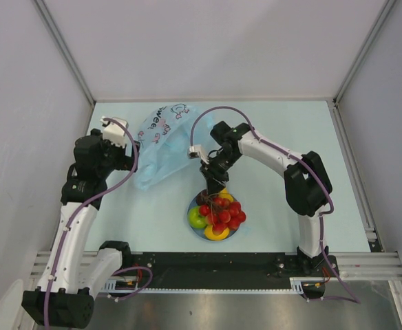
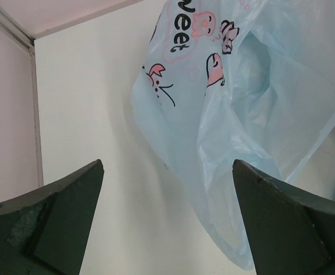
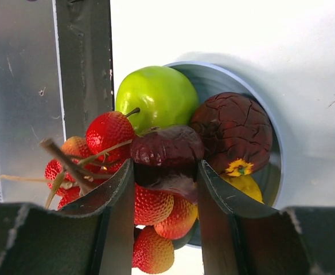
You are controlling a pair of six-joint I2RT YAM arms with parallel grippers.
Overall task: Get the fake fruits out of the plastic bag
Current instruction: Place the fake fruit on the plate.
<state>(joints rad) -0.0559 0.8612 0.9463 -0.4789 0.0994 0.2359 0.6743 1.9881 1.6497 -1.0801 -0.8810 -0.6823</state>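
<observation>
My right gripper is shut on a small dark red-purple fruit, which hangs just above the round light-blue plate. On the plate lie a green apple, a wrinkled dark red fruit, a yellow fruit and a bunch of bumpy red fruits on a stem. From above, the right gripper stands over the plate's far edge. The crinkly light-blue plastic bag lies at the back left. The left gripper is open beside the bag, holding nothing.
The metal rail with the arm bases runs along the near edge of the table. Grey walls close in the left, right and back sides. The right arm's cable loops over the bag's right end.
</observation>
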